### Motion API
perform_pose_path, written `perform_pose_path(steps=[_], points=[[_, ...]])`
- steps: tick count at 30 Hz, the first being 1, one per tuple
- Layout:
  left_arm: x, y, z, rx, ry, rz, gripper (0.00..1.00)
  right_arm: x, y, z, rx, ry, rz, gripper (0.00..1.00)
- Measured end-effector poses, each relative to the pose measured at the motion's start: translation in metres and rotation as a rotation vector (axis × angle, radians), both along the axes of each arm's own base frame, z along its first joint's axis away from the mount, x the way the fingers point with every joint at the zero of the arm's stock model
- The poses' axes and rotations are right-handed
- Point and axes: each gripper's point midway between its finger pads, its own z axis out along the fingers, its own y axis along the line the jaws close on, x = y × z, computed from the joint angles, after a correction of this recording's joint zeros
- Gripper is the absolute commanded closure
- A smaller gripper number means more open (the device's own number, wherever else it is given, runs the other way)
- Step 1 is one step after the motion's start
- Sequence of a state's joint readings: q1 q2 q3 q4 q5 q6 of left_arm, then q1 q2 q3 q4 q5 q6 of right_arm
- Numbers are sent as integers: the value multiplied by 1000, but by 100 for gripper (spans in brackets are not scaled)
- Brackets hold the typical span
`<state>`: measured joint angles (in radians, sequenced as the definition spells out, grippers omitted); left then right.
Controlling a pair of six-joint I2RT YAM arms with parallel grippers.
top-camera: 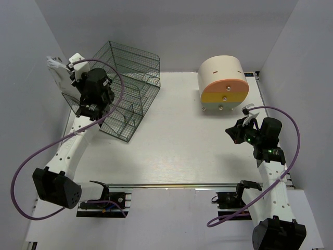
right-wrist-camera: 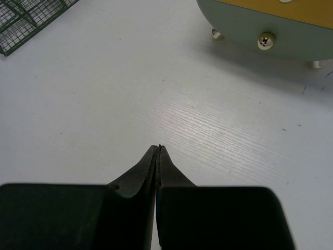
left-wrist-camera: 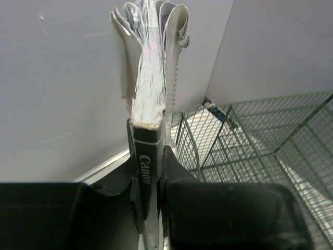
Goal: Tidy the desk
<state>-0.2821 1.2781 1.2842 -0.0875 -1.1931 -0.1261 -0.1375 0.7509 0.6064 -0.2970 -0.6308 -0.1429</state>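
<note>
Left tool [left-wrist-camera: 149,156]: clenched on the black spine of a Canon booklet [left-wrist-camera: 151,62], its white pages fanned out above; held up at the far-left corner, beside the cage.
Wire-mesh cage [top-camera: 130,88]: dark, boxy, partitioned; contents not discernible.
Counter [top-camera: 171,151]: flat white grained board with a metal rail along the near edge; lies below both tools.
Drawer box [top-camera: 223,83]: rounded, cream shell, orange, yellow and pale-green fronts, metal knobs; drawers closed.
Right tool [right-wrist-camera: 157,152]: clenched, empty, low over the counter near the box.
</note>
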Motion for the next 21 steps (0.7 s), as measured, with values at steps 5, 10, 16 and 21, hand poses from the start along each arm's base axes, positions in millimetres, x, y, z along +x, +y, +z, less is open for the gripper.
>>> perform_pose_path(steps=[5, 10, 16, 21], points=[[7, -3, -23, 10, 56, -3, 100, 0, 0, 0, -1, -1, 1, 100], [10, -4, -32, 6, 65, -3, 100, 0, 0, 0, -3, -2, 3, 100], [20, -8, -55, -9, 80, -1, 100, 0, 0, 0, -3, -2, 2, 100], [27, -12, -88, -43, 107, 0, 100, 0, 0, 0, -4, -2, 3, 100]])
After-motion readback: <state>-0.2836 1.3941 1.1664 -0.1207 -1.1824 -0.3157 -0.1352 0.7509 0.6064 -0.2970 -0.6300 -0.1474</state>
